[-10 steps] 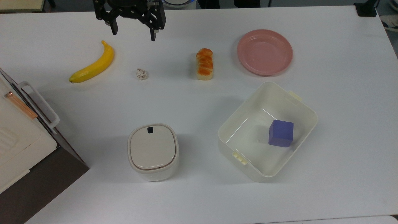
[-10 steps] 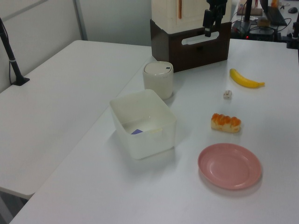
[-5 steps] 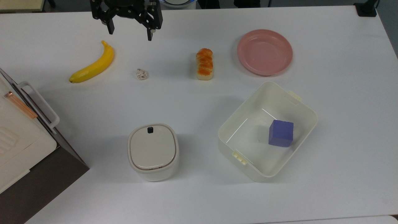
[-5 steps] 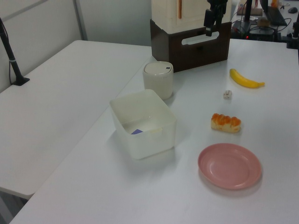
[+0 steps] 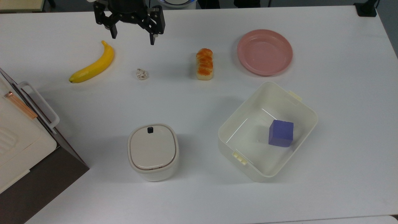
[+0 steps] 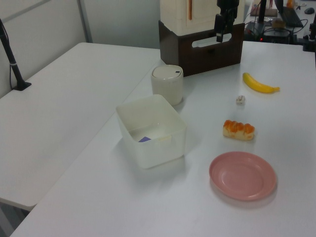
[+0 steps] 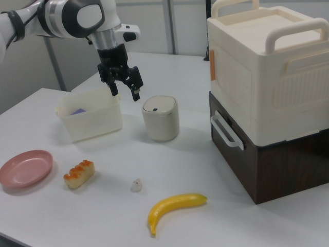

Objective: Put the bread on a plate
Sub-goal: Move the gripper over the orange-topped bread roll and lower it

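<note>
The tool (image 5: 133, 36) hangs in the air with its two fingers spread wide apart and nothing between them, high over the far part of the white surface (image 5: 192, 193), between the banana (image 5: 92, 65) and the bread (image 5: 204, 63) in the top view. Judging from the task, that open stance suits an approach to the loaf, which has not been reached. The bread lies flat on the surface, glazed side up, just to the top view's left of the pink plate (image 5: 265, 52) but apart from it, so the carry looks short. The plate is bare and ready to receive it. A small crumpled pale scrap (image 5: 141, 74) lies between banana and bread. Nearer, the cream tub (image 5: 248, 102) holds a purple block (image 5: 281, 133), beside a lidded canister (image 5: 153, 151). No brand, label or writing can be read on anything.
</note>
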`<action>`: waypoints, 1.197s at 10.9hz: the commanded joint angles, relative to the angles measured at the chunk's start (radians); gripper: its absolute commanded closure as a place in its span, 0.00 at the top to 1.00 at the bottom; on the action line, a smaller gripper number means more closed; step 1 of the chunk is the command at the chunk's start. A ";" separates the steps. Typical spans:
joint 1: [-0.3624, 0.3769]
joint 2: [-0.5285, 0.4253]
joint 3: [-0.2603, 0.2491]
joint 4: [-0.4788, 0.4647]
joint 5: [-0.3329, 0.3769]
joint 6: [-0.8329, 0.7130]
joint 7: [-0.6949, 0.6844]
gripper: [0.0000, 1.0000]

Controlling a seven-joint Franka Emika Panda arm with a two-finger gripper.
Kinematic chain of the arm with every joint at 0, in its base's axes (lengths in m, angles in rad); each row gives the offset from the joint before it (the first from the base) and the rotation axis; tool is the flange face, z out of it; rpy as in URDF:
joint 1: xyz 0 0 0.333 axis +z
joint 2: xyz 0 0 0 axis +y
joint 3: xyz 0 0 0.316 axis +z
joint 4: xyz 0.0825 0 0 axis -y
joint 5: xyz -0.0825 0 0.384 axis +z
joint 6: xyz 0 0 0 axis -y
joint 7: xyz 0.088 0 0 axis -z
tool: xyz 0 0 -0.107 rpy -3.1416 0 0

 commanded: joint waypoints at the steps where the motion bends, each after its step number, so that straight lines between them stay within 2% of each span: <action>1: 0.027 -0.016 -0.007 -0.013 0.016 -0.079 -0.045 1.00; 2: 0.027 -0.059 0.013 -0.065 0.017 -0.075 -0.066 1.00; 4: 0.031 -0.244 0.084 -0.412 0.001 0.169 -0.060 1.00; 5: 0.051 -0.283 0.118 -0.527 -0.030 0.248 -0.059 1.00; 6: 0.071 -0.277 0.152 -0.591 -0.103 0.276 -0.016 1.00; 8: 0.119 -0.270 0.181 -0.721 -0.227 0.423 0.128 1.00; 10: 0.188 -0.161 0.183 -0.736 -0.373 0.474 0.319 1.00; 11: 0.199 -0.146 0.183 -0.736 -0.401 0.505 0.363 1.00; 13: 0.216 -0.123 0.185 -0.733 -0.403 0.507 0.366 1.00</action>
